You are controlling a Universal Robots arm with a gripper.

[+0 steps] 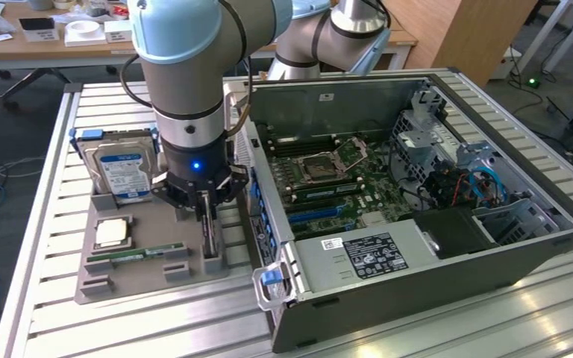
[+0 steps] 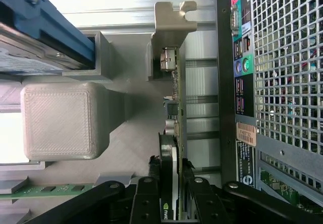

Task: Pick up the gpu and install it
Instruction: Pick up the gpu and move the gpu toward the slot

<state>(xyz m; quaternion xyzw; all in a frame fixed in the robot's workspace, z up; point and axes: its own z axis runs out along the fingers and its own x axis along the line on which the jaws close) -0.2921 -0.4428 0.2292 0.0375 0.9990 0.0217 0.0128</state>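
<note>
While the arm (image 1: pixel 192 82) reaches straight down over the grey parts tray (image 1: pixel 98 287), the gripper (image 1: pixel 203 203) sits low over the gpu (image 1: pixel 209 237).

- gpu: stands on edge in a slot along the tray's side on the exterior view's right, the side nearest the computer case (image 1: pixel 446 261). Edge-on it is a thin dark sliver. It is seated in the slot, not lifted.
- Pincer: narrow. In the wrist view the black fingers (image 2: pixel 150 199) straddle the card, one beside each face, not yet closed on it. A green-and-white logo shows between them.
- Card's metal bracket (image 2: pixel 174 17): at the end away from the gripper, its hooked tab over the table slats.
- Hard drive (image 1: pixel 125 173): upright in the tray, blue-white label outward, to the exterior view's left of the gripper, near it but apart.
- Processor chip (image 1: pixel 113 233): flat on the tray, nearer the camera than the drive.
- RAM stick (image 1: pixel 132 255): green, just beside the chip, on edge in its holders.
- Case: side open, motherboard (image 1: pixel 331 183) exposed. Its rear port panel (image 2: pixel 242 67) runs close alongside the card.
- All stands on a slatted aluminium table (image 1: pixel 117 328).
</note>
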